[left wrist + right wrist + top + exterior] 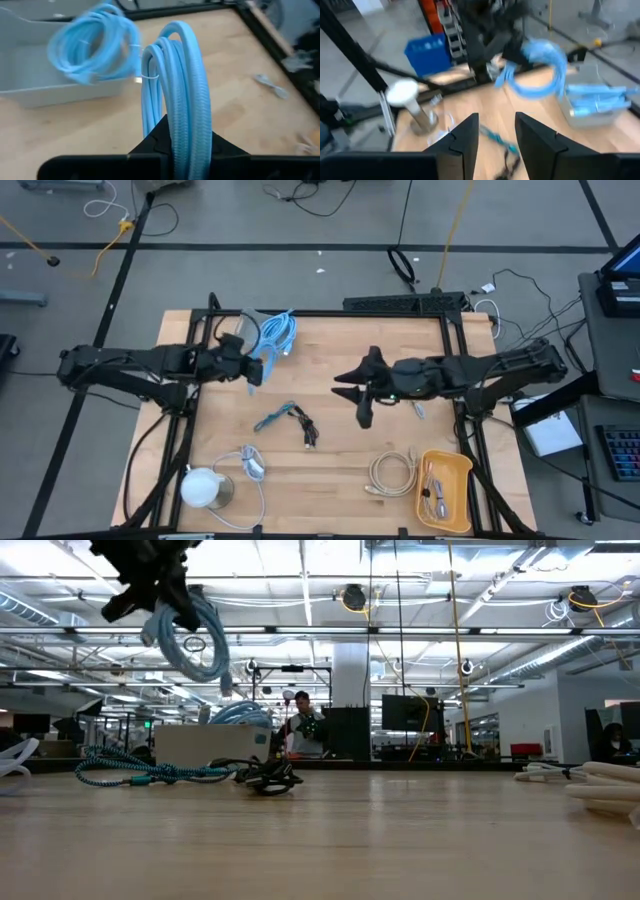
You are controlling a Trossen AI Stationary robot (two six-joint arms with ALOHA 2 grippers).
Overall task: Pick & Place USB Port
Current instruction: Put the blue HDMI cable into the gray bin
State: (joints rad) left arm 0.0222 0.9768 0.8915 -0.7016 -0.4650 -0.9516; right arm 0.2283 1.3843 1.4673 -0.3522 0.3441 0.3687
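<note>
My left gripper (253, 368) hangs high over the table's left half, beside the grey bin (238, 332), and is shut on a light-blue coiled cable (176, 75). The low view shows that coil (196, 642) dangling well above the table. More light-blue cable coils (282, 330) rest in the bin. My right gripper (352, 396) hovers over the table's middle; its fingers (465, 135) are open with nothing between them. A teal-and-black cable (287, 420) lies flat on the wood between the two grippers. My left gripper pinches the light-blue coil between its two fingers, on one side of the loop (181, 131), with several strands bundled together. The coil is lifted clear of the table; the low view shows its loop (205, 665) hanging below the fingers.
A white round-topped object on a metal stand (203, 487) with a white cable sits at the near left. A beige cable coil (392, 471) and a yellow tray (462, 470) holding cables sit at the near right. A small cable (418, 410) lies under the right arm. A person shows far behind the table.
</note>
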